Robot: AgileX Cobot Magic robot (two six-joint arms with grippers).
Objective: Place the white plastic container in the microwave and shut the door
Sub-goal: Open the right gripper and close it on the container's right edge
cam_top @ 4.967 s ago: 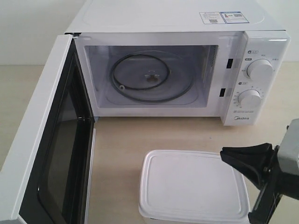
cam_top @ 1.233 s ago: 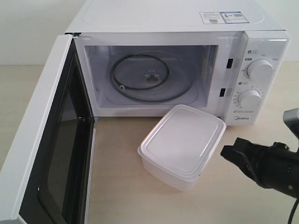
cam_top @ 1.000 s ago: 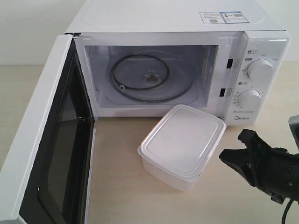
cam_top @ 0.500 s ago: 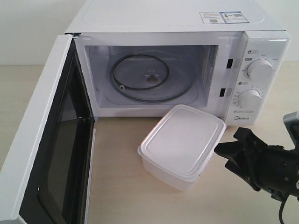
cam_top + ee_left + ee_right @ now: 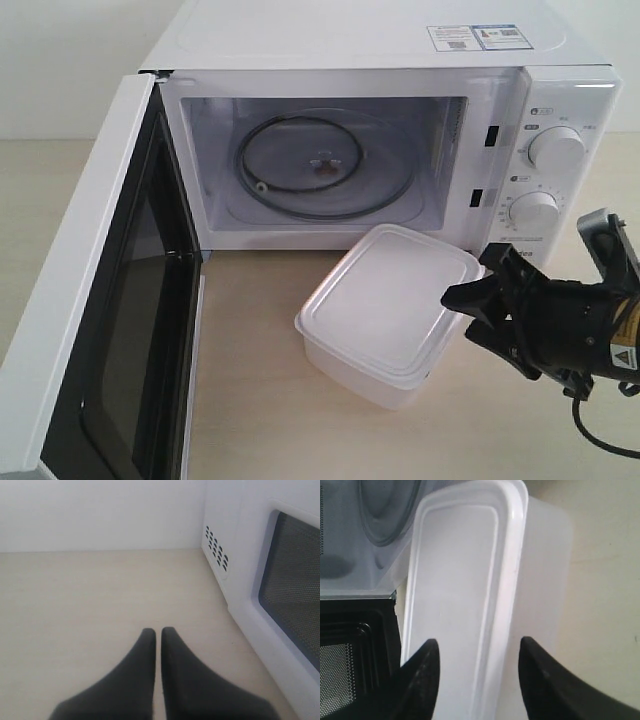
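Note:
The white plastic container (image 5: 385,310) stands lidded on the table just in front of the microwave (image 5: 400,50), turned at an angle. The door (image 5: 110,300) is swung wide open to the left, and the glass turntable (image 5: 320,165) lies bare inside. My right gripper (image 5: 470,292) is open at the container's right end. In the right wrist view it (image 5: 477,642) straddles the lid rim (image 5: 512,580), with one finger over the lid and one beside the wall. My left gripper (image 5: 157,630) is shut and holds nothing, low over the table beside the door's outer face (image 5: 290,590). The exterior view does not show it.
The microwave's two dials (image 5: 555,150) sit just behind my right arm. The open door blocks the left side of the table (image 5: 250,330). Side vents (image 5: 216,547) show near the left gripper. A black cable (image 5: 600,440) trails from the right arm.
Over the last second my right gripper has moved left up to the container's right end, and its fingers now reach around the lid rim. The container has stayed put since 1.2 s ago.

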